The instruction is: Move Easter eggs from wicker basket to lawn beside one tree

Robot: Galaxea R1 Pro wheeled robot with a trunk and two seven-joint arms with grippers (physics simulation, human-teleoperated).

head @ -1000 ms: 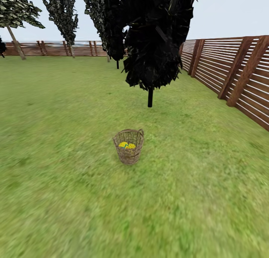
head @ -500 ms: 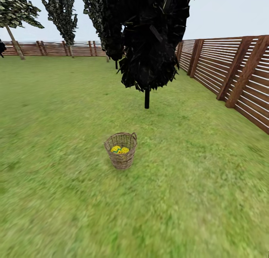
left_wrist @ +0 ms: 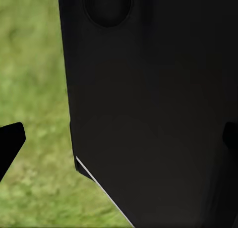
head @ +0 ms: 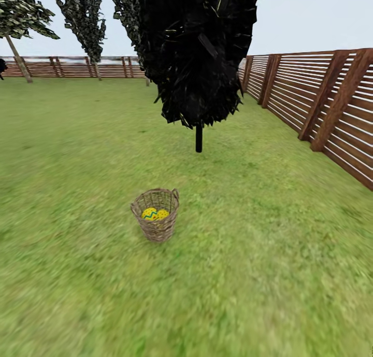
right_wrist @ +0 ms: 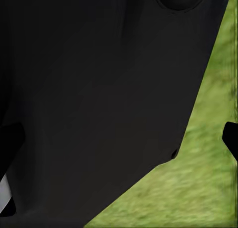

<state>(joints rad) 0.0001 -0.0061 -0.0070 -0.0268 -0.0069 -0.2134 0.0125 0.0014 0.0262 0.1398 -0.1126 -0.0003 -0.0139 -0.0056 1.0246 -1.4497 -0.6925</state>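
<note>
The whole head view shifts between the earlier pictures and now, so it is the camera that moves, not the things. The small round brown woven wicker basket point(head: 155, 214) now appears lower and more to the left in the picture than one second ago, and a little nearer. The yellow Easter eggs point(head: 154, 213) inside it show more clearly, and the blue-green zigzag band on one egg is now easy to see. The dark narrow conifer point(head: 199, 57) with its thin black trunk also slides to the left and looks larger. The brown slatted wooden fence point(head: 331, 103) on the right shifts slightly left.
</note>
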